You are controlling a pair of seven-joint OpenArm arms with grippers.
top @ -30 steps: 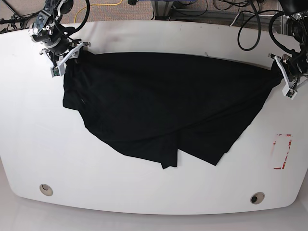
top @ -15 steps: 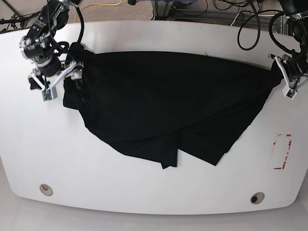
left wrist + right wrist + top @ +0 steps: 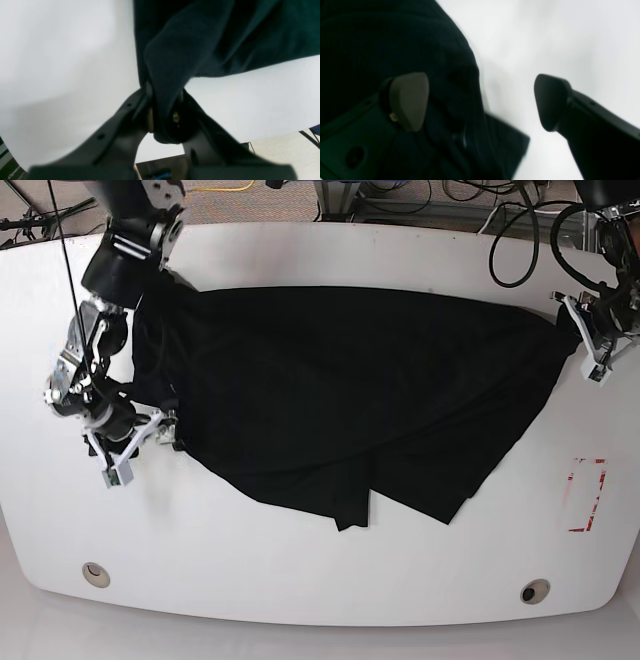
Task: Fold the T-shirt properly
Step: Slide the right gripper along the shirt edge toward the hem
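The black T-shirt (image 3: 350, 390) lies spread and creased across the white table (image 3: 300, 570), its lower edge folded into points near the middle. My left gripper (image 3: 587, 345) is at the shirt's right corner, shut on a bunched fold of cloth (image 3: 165, 82); the left gripper (image 3: 163, 112) pinches that fold between its jaws. My right gripper (image 3: 138, 450) stands open at the shirt's left edge, well above the table. In the right wrist view, the right gripper (image 3: 480, 102) shows one pad (image 3: 407, 100) over the T-shirt (image 3: 395, 37) and the other over bare table, nothing held.
A red-outlined rectangle (image 3: 587, 495) is marked on the table at the right. Two round holes (image 3: 96, 574) (image 3: 534, 591) sit near the front edge. Cables (image 3: 520, 240) and stands crowd the floor behind the table.
My right gripper opened, let go of the shirt's far left corner and swung toward the front along the shirt's left edge. The left gripper kept its hold and barely moved.
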